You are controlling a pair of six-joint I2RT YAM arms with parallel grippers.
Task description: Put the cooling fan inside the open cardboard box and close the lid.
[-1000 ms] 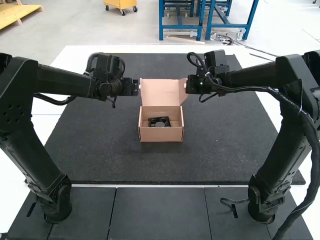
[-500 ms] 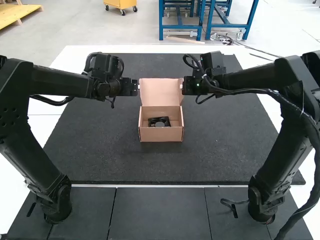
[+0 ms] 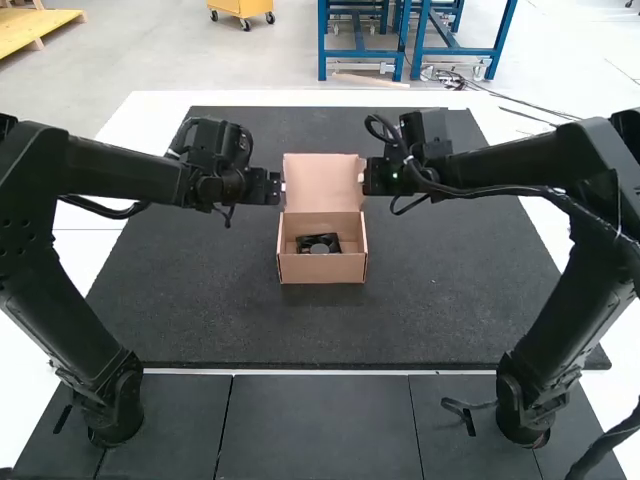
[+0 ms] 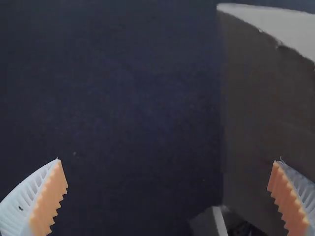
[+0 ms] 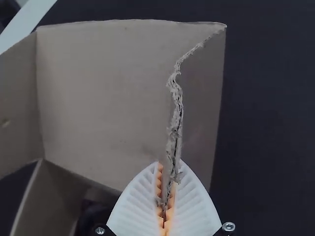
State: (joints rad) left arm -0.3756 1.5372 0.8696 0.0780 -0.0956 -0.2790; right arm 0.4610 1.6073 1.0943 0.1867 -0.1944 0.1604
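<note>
Fan boxed, lid pinched.
High view: cooling fan (image 3: 320, 243) lay inside the cardboard box (image 3: 322, 265), lid (image 3: 322, 183) standing at 12 o'clock. Left wrist: left jaws gaped beside it. Right wrist: right jaws clamped its flimsy torn flap (image 5: 202, 98), which looked likely to tear.

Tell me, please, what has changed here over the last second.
Both grippers closed in on the lid. The right gripper, shut on the lid's torn side flap, moved toward the left arm and swung that flap inward. The left gripper, open, came up beside the lid's other edge. The box and the fan inside it stayed put.
</note>
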